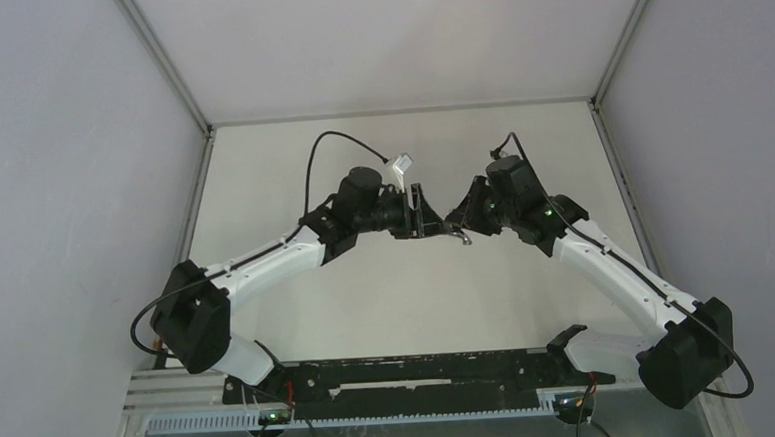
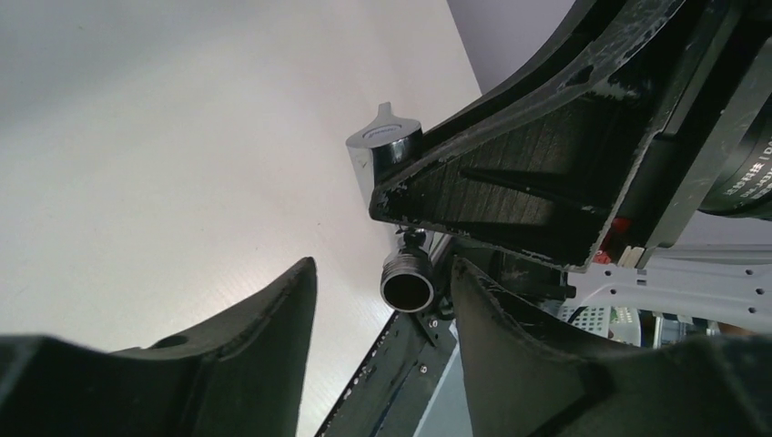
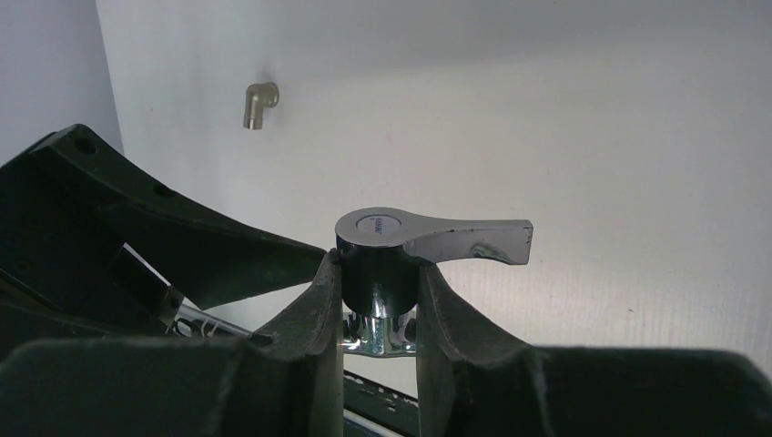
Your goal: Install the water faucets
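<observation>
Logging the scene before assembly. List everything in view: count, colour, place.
faucet: one, chrome with a lever handle, held above the table between the two arms
elbow fitting: one, pale brass, on the white surface beyond the faucet, apart from it
table: one, white, under both arms
right gripper: one, black, shut on the faucet body below the handle
left gripper: one, black, open, fingers either side of the faucet's threaded end
</observation>
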`<state>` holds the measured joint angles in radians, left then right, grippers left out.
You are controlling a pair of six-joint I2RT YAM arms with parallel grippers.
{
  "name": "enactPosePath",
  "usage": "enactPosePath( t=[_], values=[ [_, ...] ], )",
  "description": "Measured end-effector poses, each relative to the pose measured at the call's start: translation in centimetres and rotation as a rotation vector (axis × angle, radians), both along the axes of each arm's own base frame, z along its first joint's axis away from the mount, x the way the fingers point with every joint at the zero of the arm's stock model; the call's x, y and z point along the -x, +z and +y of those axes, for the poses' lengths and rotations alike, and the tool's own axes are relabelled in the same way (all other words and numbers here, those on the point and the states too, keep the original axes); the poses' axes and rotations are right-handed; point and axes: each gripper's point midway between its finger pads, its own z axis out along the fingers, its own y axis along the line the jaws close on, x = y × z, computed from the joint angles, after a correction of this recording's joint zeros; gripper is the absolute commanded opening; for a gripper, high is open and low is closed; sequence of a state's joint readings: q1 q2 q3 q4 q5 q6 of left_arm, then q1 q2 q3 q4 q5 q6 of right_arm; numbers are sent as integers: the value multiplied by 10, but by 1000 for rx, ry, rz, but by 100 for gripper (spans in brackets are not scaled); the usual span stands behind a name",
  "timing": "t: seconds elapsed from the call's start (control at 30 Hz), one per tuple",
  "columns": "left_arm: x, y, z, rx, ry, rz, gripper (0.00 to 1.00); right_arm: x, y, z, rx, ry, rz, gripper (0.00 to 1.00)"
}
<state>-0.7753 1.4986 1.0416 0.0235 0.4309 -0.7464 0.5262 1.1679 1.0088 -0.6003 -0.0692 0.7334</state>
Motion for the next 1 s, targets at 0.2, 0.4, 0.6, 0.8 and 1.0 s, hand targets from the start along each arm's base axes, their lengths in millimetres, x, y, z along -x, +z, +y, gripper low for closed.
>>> enactPosePath(
  t=[0.2,0.4,0.6,0.8,1.0],
  values=[
    [-1,-1,-3,12,-2,13,44,3,0,3,3,17,-1,0],
    [2,2,-7,33,-23,27,6,4,-1,3,12,23,-1,0],
    [3,3,-7,36,-27,38,0,2,-2,2,16,18,-3,12],
    [2,3,-6,37,-26,38,0,2,-2,2,14,31,-4,9],
    [0,12,-3,52,-15,22,0,0,6,5,-38,52,-13,51]
  ],
)
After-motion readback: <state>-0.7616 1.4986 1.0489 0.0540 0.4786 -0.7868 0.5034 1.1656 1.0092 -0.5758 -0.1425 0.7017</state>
